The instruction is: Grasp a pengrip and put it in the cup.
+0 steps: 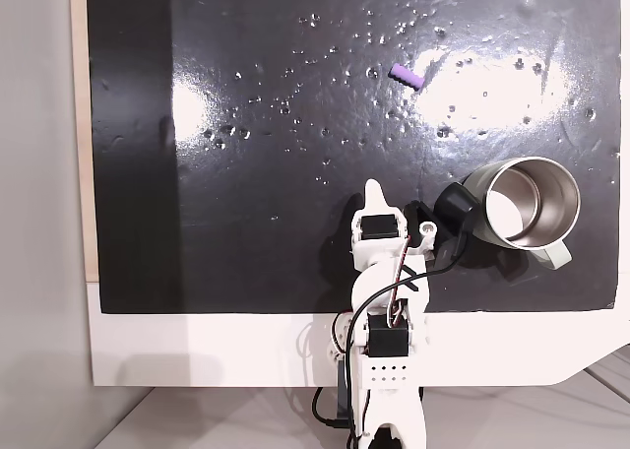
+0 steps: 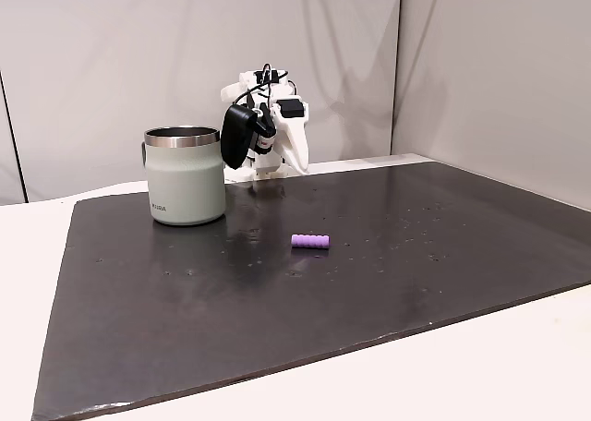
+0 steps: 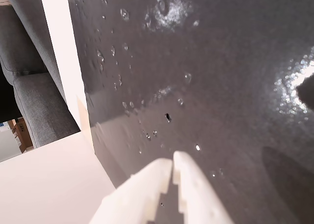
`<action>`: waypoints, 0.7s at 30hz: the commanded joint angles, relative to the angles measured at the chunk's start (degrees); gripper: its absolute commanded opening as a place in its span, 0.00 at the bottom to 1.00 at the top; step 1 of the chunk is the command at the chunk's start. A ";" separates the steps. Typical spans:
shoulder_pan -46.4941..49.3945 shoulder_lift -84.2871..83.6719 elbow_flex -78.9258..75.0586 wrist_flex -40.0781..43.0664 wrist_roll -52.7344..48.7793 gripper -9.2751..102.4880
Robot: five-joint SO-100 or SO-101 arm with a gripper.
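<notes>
- A glossy black mat (image 1: 295, 124), speckled with small bubbles, covers the white counter (image 1: 197, 351) before plain pale walls
- The cup (image 2: 186, 176) stands upright on the mat; the pengrip (image 2: 310, 241) lies on its side well apart from the cup, out on open mat
- The pincer (image 3: 172, 170) is empty, its white tips pressed together, folded back just beside the cup
- Judgement: reach from the cup toward the pengrip, open wide, straddle it across its short width, close gently
- Small lettering low on the cup's wall, too small to read
</notes>
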 commanded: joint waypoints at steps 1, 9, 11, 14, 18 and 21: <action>0.62 0.79 -0.18 -2.11 0.26 0.08; 0.62 0.79 -0.18 -2.11 0.18 0.08; 0.62 0.79 -0.18 -2.11 0.18 0.08; 0.62 0.79 -0.18 -2.11 0.18 0.08; 1.67 0.79 -2.11 -1.93 0.09 0.08; 1.93 0.62 -5.71 0.00 0.09 0.08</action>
